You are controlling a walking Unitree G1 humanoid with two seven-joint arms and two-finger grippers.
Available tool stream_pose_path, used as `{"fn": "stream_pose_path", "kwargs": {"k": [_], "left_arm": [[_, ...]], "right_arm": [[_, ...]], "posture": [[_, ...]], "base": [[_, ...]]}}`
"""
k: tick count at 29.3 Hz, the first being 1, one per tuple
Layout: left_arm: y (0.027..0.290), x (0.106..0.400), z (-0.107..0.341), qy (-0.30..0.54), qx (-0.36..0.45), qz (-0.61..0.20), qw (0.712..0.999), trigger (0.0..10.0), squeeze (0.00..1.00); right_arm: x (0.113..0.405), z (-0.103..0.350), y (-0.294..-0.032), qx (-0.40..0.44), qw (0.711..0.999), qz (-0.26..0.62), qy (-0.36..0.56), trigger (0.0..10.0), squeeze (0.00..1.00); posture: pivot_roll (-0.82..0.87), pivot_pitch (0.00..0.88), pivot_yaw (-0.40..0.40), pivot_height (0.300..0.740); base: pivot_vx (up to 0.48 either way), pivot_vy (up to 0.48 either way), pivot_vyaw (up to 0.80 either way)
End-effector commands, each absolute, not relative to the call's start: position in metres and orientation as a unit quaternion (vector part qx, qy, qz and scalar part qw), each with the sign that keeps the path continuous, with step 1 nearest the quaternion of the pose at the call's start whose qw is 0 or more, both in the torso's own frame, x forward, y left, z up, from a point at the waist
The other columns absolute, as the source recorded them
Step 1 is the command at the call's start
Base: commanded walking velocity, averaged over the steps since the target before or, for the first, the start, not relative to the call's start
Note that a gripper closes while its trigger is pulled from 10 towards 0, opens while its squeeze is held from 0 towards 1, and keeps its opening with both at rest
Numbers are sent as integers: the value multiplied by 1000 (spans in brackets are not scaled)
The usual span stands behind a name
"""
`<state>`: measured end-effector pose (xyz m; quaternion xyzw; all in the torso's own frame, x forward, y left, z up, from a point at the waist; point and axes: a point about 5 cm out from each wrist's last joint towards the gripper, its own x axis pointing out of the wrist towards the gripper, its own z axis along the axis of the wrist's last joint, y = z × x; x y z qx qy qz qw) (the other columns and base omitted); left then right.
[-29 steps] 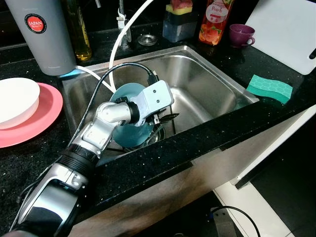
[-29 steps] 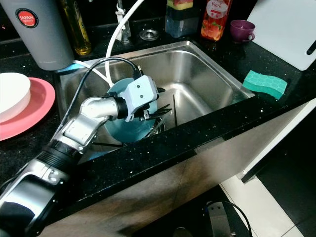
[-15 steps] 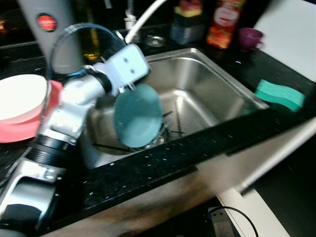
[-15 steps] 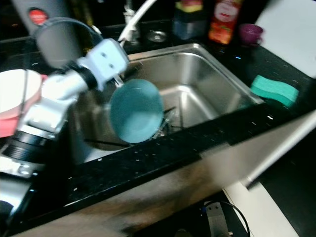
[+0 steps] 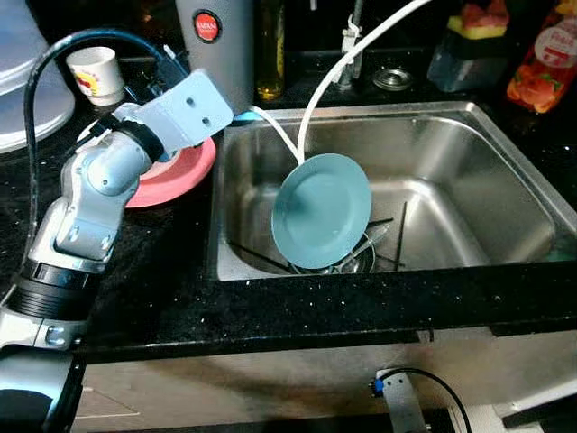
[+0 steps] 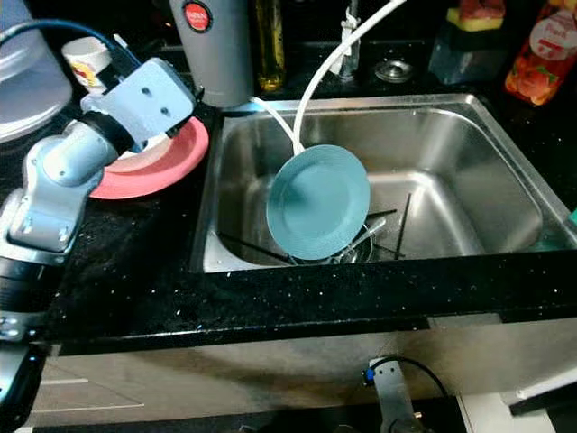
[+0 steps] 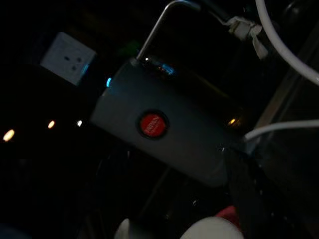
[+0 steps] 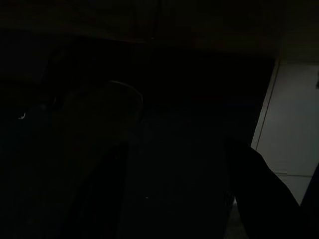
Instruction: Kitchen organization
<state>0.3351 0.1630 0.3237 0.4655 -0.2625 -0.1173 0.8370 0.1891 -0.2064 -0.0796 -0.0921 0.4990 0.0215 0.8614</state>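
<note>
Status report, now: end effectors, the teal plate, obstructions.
Left end effector over the pink plate on the counter, holding nothing seen. Right arm idle. Teal plate on edge in the sink, leaning on utensils. White hose runs just behind it.

The left end effector's wrist housing (image 5: 185,108) hides its fingers and part of the pink plate (image 5: 176,171)

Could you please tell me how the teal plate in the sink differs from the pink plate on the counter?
The teal plate stands tilted on edge inside the steel sink, with nothing on it; the pink plate lies flat on the black counter and carries a white dish. The teal plate shows in full, while the left arm partly covers the pink one. Both are round and plain-coloured.
</note>
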Motion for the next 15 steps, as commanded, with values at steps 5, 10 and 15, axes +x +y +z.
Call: {"fn": "stream_pose_path", "kwargs": {"k": [5,10,15], "left_arm": [[179,332,315,-221,497,-106,833,10000,0],[186,331,313,-207,504,-96,833,10000,0],[185,330,310,-200,499,-98,838,10000,0]], "right_arm": [[183,-83,-204,-90,853,31,512,10000,0],[183,-83,-205,-92,852,36,514,10000,0],[184,-83,-206,-93,851,37,515,10000,0]], "posture": [[40,116,5,740],[45,126,-4,740],[42,129,-5,740]], "base": [[0,0,788],[0,0,788],[0,0,788]]}}
